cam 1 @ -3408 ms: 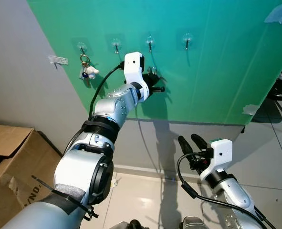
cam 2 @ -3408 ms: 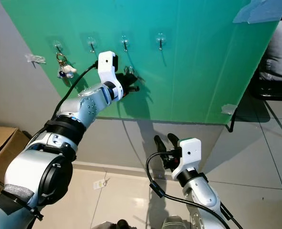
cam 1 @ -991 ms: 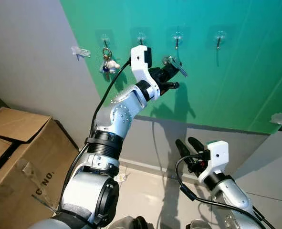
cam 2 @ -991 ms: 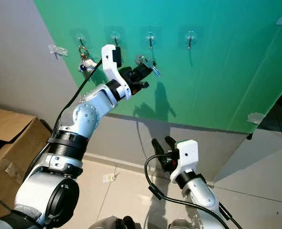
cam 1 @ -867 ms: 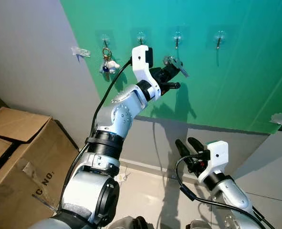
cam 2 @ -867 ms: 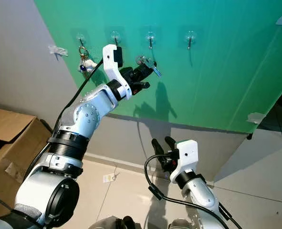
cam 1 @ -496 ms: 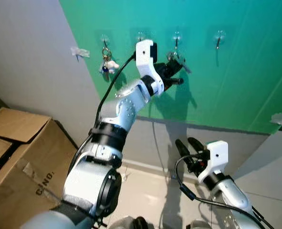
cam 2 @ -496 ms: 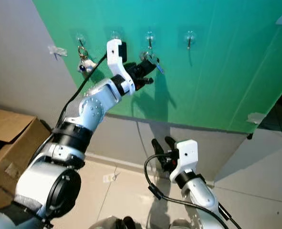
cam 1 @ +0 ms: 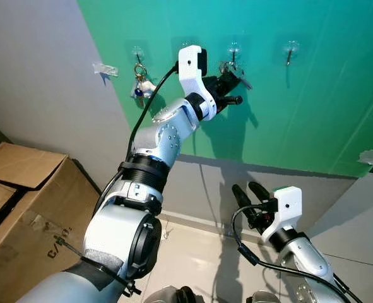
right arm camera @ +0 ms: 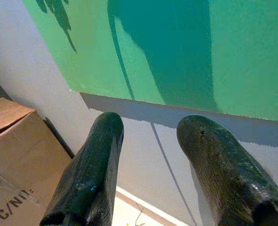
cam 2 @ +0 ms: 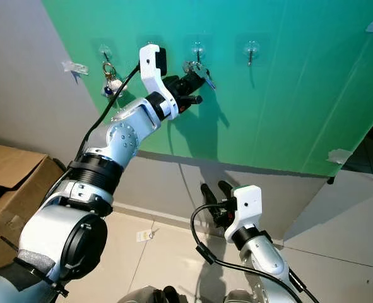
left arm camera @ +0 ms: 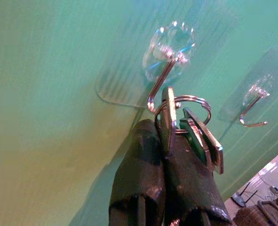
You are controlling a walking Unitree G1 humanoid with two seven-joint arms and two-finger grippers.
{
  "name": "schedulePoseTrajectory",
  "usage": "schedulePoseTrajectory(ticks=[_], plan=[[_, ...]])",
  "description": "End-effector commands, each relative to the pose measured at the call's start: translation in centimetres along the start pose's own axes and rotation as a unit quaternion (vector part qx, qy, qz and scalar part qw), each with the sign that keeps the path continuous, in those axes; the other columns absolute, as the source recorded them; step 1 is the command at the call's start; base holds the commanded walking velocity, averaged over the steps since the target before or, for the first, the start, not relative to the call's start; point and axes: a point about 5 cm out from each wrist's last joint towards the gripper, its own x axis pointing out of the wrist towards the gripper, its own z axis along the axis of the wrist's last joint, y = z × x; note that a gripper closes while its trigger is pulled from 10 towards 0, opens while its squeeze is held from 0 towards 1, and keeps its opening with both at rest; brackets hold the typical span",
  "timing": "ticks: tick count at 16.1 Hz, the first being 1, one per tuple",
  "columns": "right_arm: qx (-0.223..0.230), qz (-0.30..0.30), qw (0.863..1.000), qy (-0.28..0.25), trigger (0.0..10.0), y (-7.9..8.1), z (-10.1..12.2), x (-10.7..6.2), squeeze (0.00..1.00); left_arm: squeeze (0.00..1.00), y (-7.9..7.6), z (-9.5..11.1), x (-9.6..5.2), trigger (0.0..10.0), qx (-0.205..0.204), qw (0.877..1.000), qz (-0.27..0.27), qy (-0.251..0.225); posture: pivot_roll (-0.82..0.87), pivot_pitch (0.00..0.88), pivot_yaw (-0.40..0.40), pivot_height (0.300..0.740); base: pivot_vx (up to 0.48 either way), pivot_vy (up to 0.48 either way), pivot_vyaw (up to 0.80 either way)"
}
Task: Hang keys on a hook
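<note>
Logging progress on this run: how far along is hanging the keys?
Done: left gripper has carried the keys up to the third hook. In hand: fingers pinch the keys, their ring beside the hook's tip. Left: whether the ring is on is unclear; then release.

I saw bright, even light; the raised silver left arm (cam 1: 167, 129) cast a soft dark shadow on the green wall panel (cam 1: 312, 95). The clear plastic hook (left arm camera: 169, 47) glinted, and the close black fingers (left arm camera: 139, 188) blurred.

keys (left arm camera: 190, 134): silver, on ring, pinched upright | hook (left arm camera: 160, 84): clear-backed, metal, ring just beside its tip
</note>
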Motion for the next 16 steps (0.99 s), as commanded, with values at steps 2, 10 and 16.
schedulePoseTrajectory(ticks=[2, 10, 16], plan=[[0.0, 0.005, 1.0, -0.006, 10.0, 0.3, 0.4, 0.0, 0.0, 0.0, 0.1, 0.8, 0.2, 10.0, 0.014, 1.0, 0.002, -0.009, -0.28, 0.038, 0.179, 0.74, 0.0, 0.0, 0.0], [0.0, 0.01, 1.0, -0.005, 10.0, 0.5, 0.3, -0.2, 0.0, 0.0, 1.5, 1.1, 0.5, 10.0, 0.009, 0.999, 0.05, 0.003, -0.29, 0.027, 0.184, 0.74, 0.0, 0.0, 0.0], [0.006, 0.009, 1.0, -0.002, 10.0, 0.6, 0.3, -0.2, 0.0, 0.0, 3.2, 1.1, 0.2, 10.0, -0.046, 0.991, 0.122, 0.027, -0.3, 0.036, 0.187, 0.74, 0.0, 0.0, 0.0]])
